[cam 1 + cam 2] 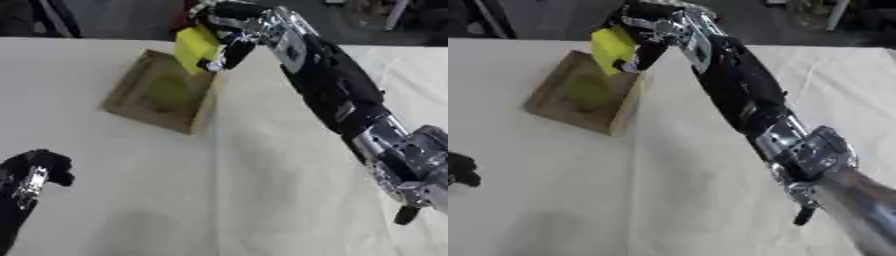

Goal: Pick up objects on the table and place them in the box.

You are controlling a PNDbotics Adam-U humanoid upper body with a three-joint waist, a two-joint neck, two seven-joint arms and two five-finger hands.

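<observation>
Yellow is the colour of the block (194,47) that we hold in our right robot hand (226,37), near the top middle of the frame. The fingers are curled round it, so the hand is closed on the block. The block hangs just over the upper right corner of the wooden box (131,92), which sits on the white counter (262,190) in the upper left of the frame.

We think the step now is to drop the block in. To do it well, we should slide the hand a little more to the left, so the block is over the middle of the box and not its edge. Then we go lower and let the fingers open slowly. If we let go too soon, the block may hit the wall and tip out.

The block is tilted. Its long side runs up and down, leaning to the upper left, with its low end nearest the box.

Our left robot hand (39,167) rests at the lower left, fingers curled and holding nothing.
</observation>
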